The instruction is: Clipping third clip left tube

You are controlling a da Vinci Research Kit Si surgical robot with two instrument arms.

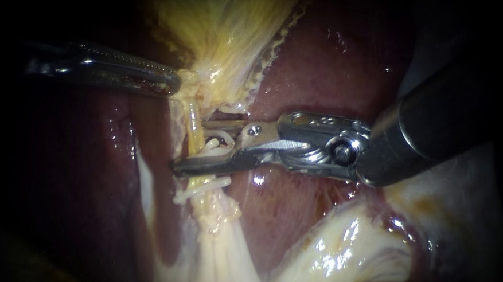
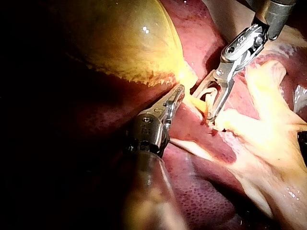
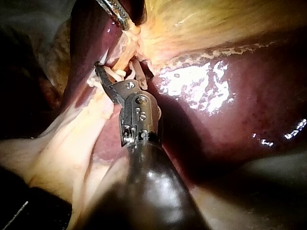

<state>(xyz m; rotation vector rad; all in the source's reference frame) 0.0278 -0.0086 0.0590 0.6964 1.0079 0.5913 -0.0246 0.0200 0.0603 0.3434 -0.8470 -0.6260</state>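
Our left instrument (image 1: pixel 173 84) reaches in level from the left, its jaws closed on the pale tissue (image 1: pixel 193 77) just under the gallbladder (image 1: pixel 223 25). Our right instrument (image 1: pixel 189 144) comes down from the upper right, bends at the wrist and lies nearly level over the liver (image 1: pixel 324 70). Its jaws stand apart, with the yellow tube (image 1: pixel 193 126) running between them. A white clip (image 1: pixel 209 186) sits across the tube just below the lower jaw.

The dark red liver (image 1: pixel 325 59) bears the yellow gallbladder (image 1: pixel 223 25) and pale tissue (image 1: pixel 338 249) lying directly on it.
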